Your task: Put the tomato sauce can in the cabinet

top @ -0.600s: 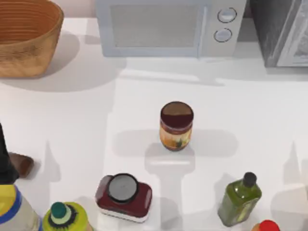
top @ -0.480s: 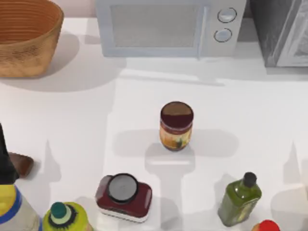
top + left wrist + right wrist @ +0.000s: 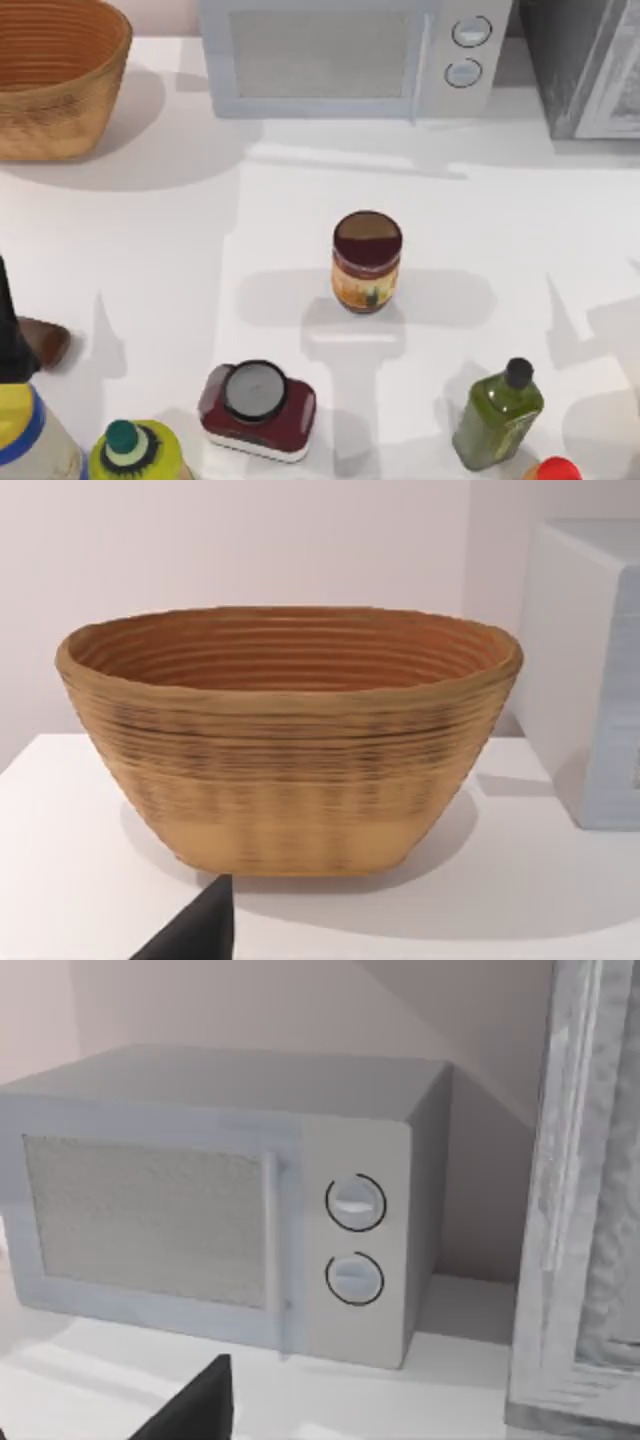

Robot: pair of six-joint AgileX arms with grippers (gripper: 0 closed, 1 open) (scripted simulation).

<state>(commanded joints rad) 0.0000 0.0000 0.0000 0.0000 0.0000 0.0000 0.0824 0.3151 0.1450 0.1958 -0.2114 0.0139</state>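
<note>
Reaching is the step: your tomato sauce can (image 3: 367, 262) stands ungrasped mid-bench, cabinet (image 3: 585, 65) far right, tool state cannot be told; approach next.

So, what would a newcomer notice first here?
Likely the tomato sauce can, upright and alone mid-table. Behind it a microwave fills the back edge, flanked by a woven basket at back left and the cabinet at back right.
</note>
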